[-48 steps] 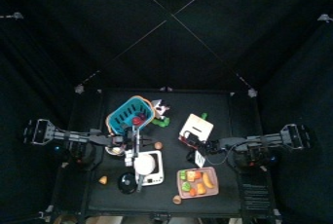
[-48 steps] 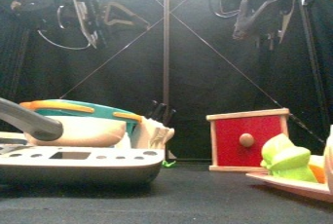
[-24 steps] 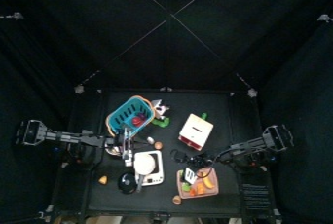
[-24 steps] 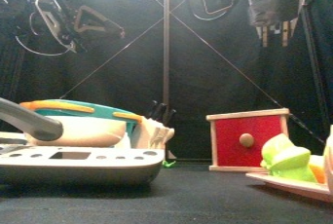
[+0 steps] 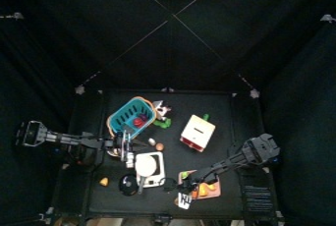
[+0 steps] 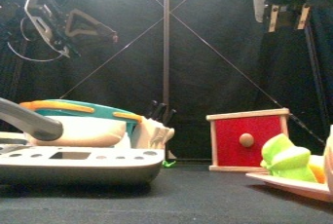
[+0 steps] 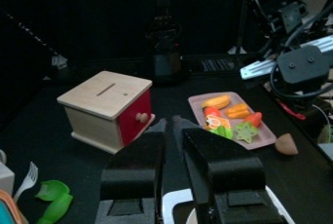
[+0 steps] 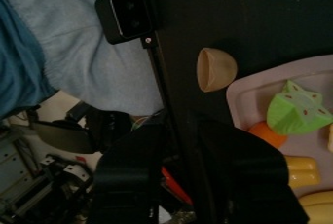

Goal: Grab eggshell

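I see a pale beige eggshell (image 8: 216,68) on black table (image 8: 196,14), beside a pink tray (image 8: 267,77). At ten o'clock in my left wrist view, a tan-topped red box (image 7: 109,108).

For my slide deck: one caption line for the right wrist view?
Right gripper above the eggshell lying beside the pink tray of toy food.
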### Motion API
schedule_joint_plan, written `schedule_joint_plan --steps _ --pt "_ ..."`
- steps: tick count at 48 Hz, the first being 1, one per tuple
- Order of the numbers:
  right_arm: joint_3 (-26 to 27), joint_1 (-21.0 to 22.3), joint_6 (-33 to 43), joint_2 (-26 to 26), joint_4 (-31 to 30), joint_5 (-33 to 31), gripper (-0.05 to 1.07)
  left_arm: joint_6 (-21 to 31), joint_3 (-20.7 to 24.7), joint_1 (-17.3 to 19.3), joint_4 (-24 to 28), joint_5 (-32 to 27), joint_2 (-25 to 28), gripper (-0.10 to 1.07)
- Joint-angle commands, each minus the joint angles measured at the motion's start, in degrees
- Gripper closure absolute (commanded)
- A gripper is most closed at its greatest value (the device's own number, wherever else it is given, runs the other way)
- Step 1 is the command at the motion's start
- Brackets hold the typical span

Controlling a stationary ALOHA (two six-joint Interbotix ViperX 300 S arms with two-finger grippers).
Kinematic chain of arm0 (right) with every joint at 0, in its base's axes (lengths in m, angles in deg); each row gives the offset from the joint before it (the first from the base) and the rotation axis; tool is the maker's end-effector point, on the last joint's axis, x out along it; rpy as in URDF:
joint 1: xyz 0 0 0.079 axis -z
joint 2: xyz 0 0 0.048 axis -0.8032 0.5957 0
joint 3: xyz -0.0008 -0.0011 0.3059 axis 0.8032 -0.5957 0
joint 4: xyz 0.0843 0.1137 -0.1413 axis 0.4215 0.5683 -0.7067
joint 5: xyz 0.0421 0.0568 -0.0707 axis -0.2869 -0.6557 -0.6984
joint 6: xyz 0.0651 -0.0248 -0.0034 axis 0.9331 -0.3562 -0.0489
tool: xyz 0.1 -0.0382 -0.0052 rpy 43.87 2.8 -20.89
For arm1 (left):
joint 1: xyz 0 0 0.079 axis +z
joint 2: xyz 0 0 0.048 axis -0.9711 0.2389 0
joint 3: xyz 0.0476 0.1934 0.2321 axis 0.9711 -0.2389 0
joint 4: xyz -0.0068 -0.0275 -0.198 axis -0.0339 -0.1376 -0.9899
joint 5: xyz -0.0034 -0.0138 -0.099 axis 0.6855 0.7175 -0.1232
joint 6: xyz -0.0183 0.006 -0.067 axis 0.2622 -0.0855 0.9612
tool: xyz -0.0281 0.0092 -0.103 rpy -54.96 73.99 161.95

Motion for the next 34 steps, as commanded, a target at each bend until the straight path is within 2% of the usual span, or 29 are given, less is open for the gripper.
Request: schedule_joint_plan --steps 1,7,12,24,34 --pt "4.22 -0.7 5.27 0.44 -5.71 -4.22 0.28 -0.18 0.35 -0.18 0.0 1.85 -0.18 0.4" --pt "7.03 -3.25 15.12 2.81 -18.02 -11.43 0.19 -0.18 0.26 -0.18 0.09 1.93 -0.18 0.4" --pt "9.93 -6.15 19.25 4.39 -24.35 -13.45 0.16 -0.18 0.09 -0.18 0.0 1.85 -0.18 0.4" --pt "13.8 -7.82 20.04 8.88 -25.4 -13.89 0.16 -0.09 -0.53 0.26 -0.09 1.85 -0.18 0.4" --pt "14.68 -7.82 20.3 10.63 -27.6 -14.15 0.16 -0.09 -0.62 0.26 -0.09 1.85 -0.18 0.4"
